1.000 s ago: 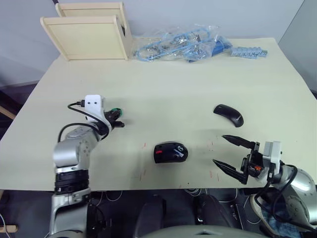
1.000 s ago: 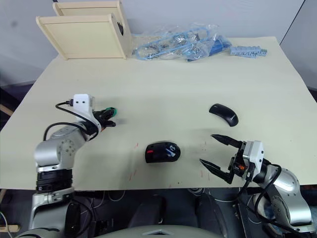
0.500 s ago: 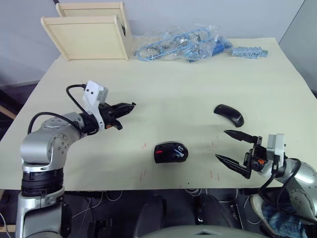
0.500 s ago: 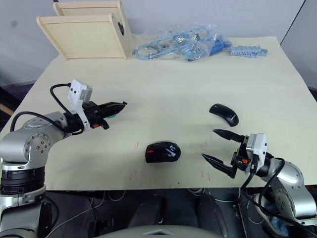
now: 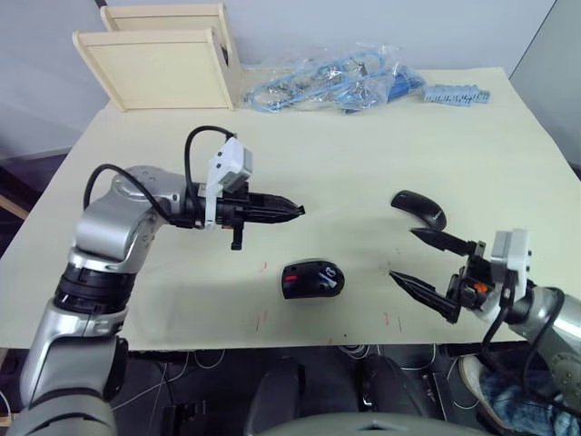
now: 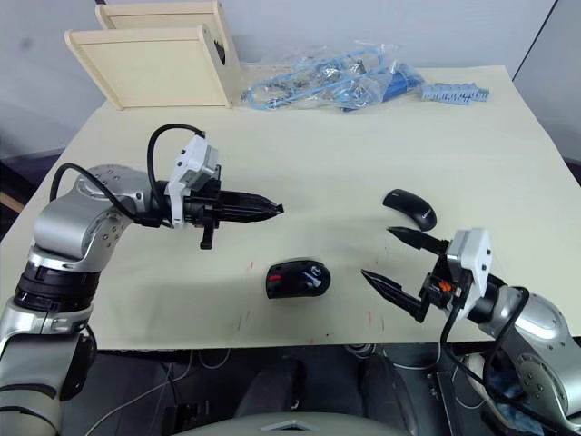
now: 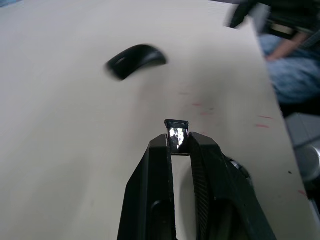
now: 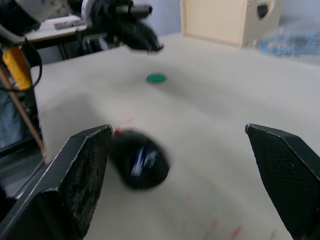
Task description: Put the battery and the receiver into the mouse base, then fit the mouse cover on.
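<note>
The black mouse base point(image 5: 311, 279) with its red patch lies near the table's front middle. A blue streak in its recess looks like the battery point(image 8: 143, 161), though it is blurred. My left gripper point(image 5: 295, 211) hovers up and left of the base, shut on the small black-and-silver receiver point(image 7: 177, 135) at its fingertips. The glossy black mouse cover point(image 5: 419, 209) lies to the right. My right gripper point(image 5: 403, 254) is open and holds nothing. It is to the right of the base, just in front of the cover.
A wooden box point(image 5: 163, 59) stands at the back left. A clear bag of blue parts point(image 5: 331, 82) and a blue strip point(image 5: 458, 94) lie at the back. A green disc point(image 8: 156, 78) lies on the table's left part. The table's front edge point(image 5: 363, 341) is close to the base.
My left arm has swung from the table's left side toward the middle, and its shut fingers now point at the area above the mouse base. The right gripper stayed open and rose slightly.
</note>
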Robot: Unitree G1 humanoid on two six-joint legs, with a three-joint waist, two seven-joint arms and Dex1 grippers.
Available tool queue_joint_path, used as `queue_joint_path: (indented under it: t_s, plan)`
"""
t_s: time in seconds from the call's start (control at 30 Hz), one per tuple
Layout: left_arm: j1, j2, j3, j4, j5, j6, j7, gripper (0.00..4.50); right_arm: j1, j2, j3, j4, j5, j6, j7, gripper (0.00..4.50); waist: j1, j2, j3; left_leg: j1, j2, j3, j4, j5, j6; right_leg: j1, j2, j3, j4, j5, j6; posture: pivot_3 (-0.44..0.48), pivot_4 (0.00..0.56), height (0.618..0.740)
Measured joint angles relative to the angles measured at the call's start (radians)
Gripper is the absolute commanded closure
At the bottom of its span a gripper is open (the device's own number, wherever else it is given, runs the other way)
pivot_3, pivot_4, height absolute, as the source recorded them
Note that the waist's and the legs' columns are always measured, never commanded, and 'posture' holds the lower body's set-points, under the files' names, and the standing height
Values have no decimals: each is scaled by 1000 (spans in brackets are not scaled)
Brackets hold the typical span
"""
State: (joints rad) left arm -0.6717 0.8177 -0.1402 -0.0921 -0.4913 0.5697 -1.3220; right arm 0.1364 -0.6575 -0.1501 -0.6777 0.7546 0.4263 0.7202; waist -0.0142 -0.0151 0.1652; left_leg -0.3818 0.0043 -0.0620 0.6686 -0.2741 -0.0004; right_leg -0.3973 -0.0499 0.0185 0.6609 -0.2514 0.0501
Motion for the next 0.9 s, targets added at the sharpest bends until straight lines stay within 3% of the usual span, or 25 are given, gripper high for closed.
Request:
queue_joint_path:
  t_s: [0.23, 0.37, 0.6, 0.7, 0.77, 0.9]
  plan:
    - [-50, -57, -69, 38, 73, -99, -57, 4496, -200, -93, 7, -30, 185, 367, -256, 0, -1, -2, 2, -1, 0, 0, 0, 0, 0, -1, 0, 0, 1, 0, 0, 0, 150, 740]
    - [-54, -66, -72, 37, 97, -120, -65, 4496, -268, -81, 30, -4, 298, 484, -324, 0, -1, -2, 3, -3, 0, 0, 0, 0, 0, -3, 0, 0, 0, 0, 0, 0, 150, 740]
    - [-57, -79, -110, 13, 168, -179, -61, 4496, -486, -13, 80, 158, 607, 665, -564, 0, -2, -3, 5, -4, 1, 1, 1, 0, 0, -5, 0, 1, 1, 0, 0, 0, 150, 740]
    - [-58, -93, -118, -10, 177, -186, -57, 4496, -573, 3, 110, 232, 772, 688, -677, 837, -3, -3, 5, -7, 1, 0, 1, 0, 0, -7, 0, 0, 1, 0, 0, 0, 150, 740]
    - [-57, -99, -119, -17, 177, -186, -53, 4496, -606, 7, 129, 273, 843, 690, -741, 1747, -2, -3, 5, -9, 1, 0, 1, 0, 0, -8, 0, 0, 1, 0, 0, 0, 150, 740]
    - [-57, -102, -119, -18, 189, -188, -47, 4496, -647, 6, 181, 330, 988, 684, -863, 1747, -3, -3, 5, -15, 1, 0, 2, 0, 0, -14, 0, 0, 3, 1, 0, 0, 150, 740]
